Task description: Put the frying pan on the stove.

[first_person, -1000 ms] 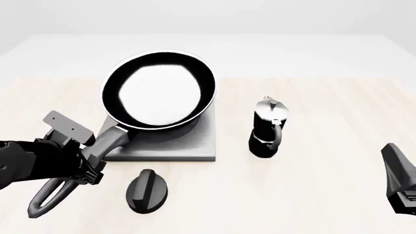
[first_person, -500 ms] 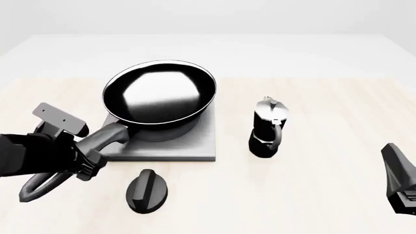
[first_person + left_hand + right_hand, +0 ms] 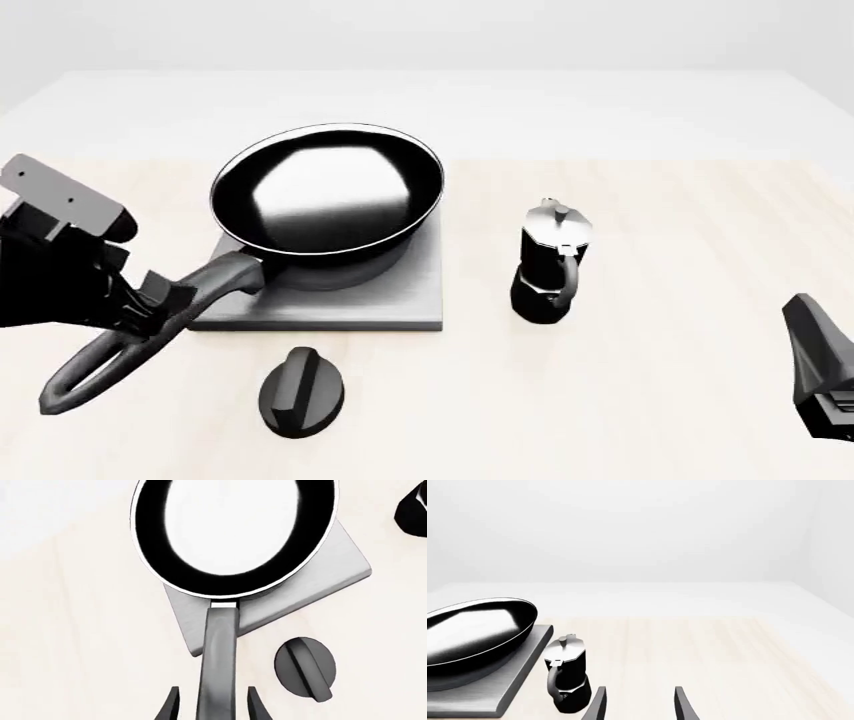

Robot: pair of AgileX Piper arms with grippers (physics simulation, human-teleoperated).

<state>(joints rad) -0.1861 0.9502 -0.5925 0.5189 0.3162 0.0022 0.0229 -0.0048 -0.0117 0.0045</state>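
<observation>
The frying pan (image 3: 330,205) sits on the stove (image 3: 400,290), its round black body over the burner and its bright inside facing up. Its long grey handle (image 3: 160,325) goes out past the stove's near left corner, toward the left side of the surface (image 3: 667,400), and ends in a loop. In the front view the handle slopes down from the pan toward the surface.

The left gripper (image 3: 212,707) is around the handle: in the left wrist view one of the fingers (image 3: 171,707) stands on each side of it, with a small gap between finger and handle on both sides. So the fingers are parted and they do not press the handle. In the front view the left arm covers the middle of the handle.

Just in front of the stove lies a small black oval knob (image 3: 302,391), flat on the surface. To the right of the stove, apart from it, a black-and-silver moka pot (image 3: 550,262) stands upright.

The right gripper (image 3: 639,707) is at the far right near edge, well apart from all these things. Its fingers are spread and hold nothing.
</observation>
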